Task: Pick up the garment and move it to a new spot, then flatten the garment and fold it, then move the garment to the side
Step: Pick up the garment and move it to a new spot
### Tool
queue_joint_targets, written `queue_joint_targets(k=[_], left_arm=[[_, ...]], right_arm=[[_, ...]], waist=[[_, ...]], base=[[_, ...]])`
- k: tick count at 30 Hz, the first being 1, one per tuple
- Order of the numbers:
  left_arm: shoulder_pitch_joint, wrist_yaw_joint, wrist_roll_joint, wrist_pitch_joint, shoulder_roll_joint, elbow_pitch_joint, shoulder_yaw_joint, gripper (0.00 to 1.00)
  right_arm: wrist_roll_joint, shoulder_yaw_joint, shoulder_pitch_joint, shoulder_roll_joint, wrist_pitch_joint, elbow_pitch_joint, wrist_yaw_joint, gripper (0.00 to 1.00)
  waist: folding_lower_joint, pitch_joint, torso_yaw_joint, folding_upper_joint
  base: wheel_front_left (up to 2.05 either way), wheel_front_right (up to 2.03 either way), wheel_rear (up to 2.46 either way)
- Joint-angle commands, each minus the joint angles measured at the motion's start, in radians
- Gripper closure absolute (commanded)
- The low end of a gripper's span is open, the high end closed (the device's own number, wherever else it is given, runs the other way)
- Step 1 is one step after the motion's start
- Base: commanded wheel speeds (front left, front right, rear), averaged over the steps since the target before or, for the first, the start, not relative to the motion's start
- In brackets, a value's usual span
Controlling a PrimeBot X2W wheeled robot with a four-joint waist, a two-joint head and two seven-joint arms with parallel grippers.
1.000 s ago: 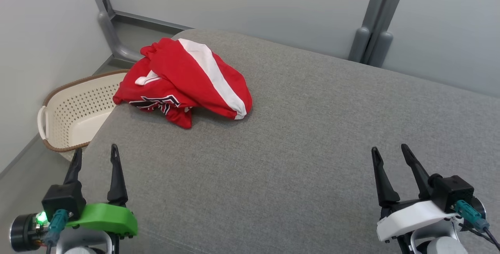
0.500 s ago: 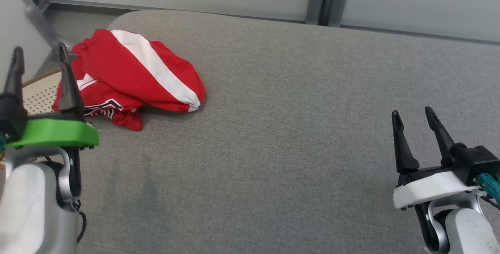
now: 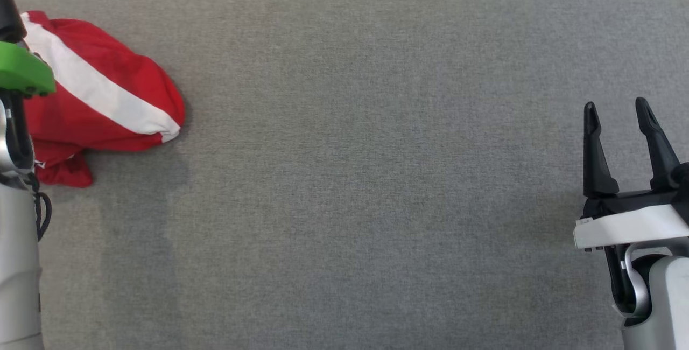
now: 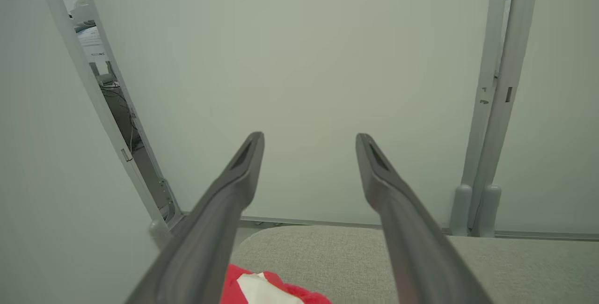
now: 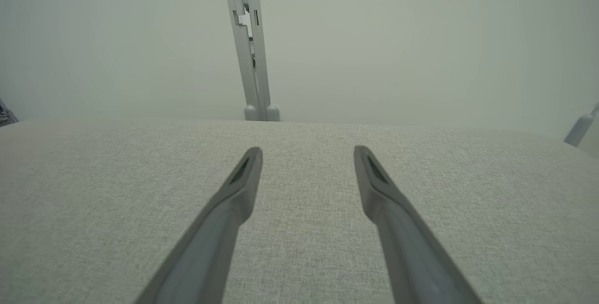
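A crumpled red garment (image 3: pixel 102 102) with a white stripe lies at the left of the grey padded surface (image 3: pixel 355 167). Its top edge also peeks in at the bottom of the left wrist view as a red garment (image 4: pixel 281 292). My left gripper (image 4: pixel 309 142) hangs above it, open and empty, its tips against the pale wall; the head view catches only that arm's green mount (image 3: pixel 21 72) over the garment's left part. My right gripper (image 3: pixel 619 110) stands open and empty at the right, above bare fabric; the right wrist view shows this right gripper (image 5: pixel 306 154) with nothing between its fingers.
Pale partition walls (image 4: pixel 299 61) with grey posts (image 5: pixel 250 42) close off the far side of the surface. A gap between panels (image 4: pixel 107 89) at the left shows cables behind. The surface's far edge (image 5: pixel 299 121) runs just before the wall.
The head camera has tilted down and turned, so the walls and basket have left its view. My left arm has risen over the garment. Both grippers stay open.
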Motion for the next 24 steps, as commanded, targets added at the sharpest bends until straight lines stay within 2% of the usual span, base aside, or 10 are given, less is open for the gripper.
queue_joint_targets(k=[1, 6, 15, 23, 24], left_arm=[[-0.029, -0.006, -0.006, 0.016, 0.013, 0.029, 0.003, 0.0], [-0.082, -0.021, -0.018, 0.058, 0.034, 0.152, -0.002, 0.0], [-0.04, 0.008, -0.038, 0.223, 0.027, 0.35, -0.018, 0.0], [-0.002, -0.009, -0.062, 0.332, 0.032, 0.441, -0.034, 0.0], [0.003, -0.015, -0.064, 0.337, 0.032, 0.449, -0.036, 0.19]], right_arm=[[0.002, -0.005, -0.018, -0.001, -0.005, -0.008, 0.0, 0.0], [0.012, -0.01, -0.034, -0.011, -0.014, -0.008, 0.0, 0.0], [0.009, 0.001, -0.041, -0.006, -0.017, 0.011, 0.0, 0.0], [0.016, 0.017, -0.042, -0.004, -0.01, 0.024, 0.0, 0.0], [0.017, 0.019, -0.042, -0.004, -0.009, 0.026, 0.0, 0.0]], waist=[[-0.0002, 0.105, -0.093, 0.0], [-0.0002, 0.14, -0.103, 0.0], [-0.0002, 0.131, -0.103, 0.0], [-0.0002, 0.105, -0.105, 0.0], [-0.0002, 0.102, -0.107, 0.0]], base=[[0.0, 0.0, 0.0], [0.0, 0.0, 0.0], [0.0, 0.0, 0.0], [0.0, 0.0, 0.0], [0.0, 0.0, 0.0]])
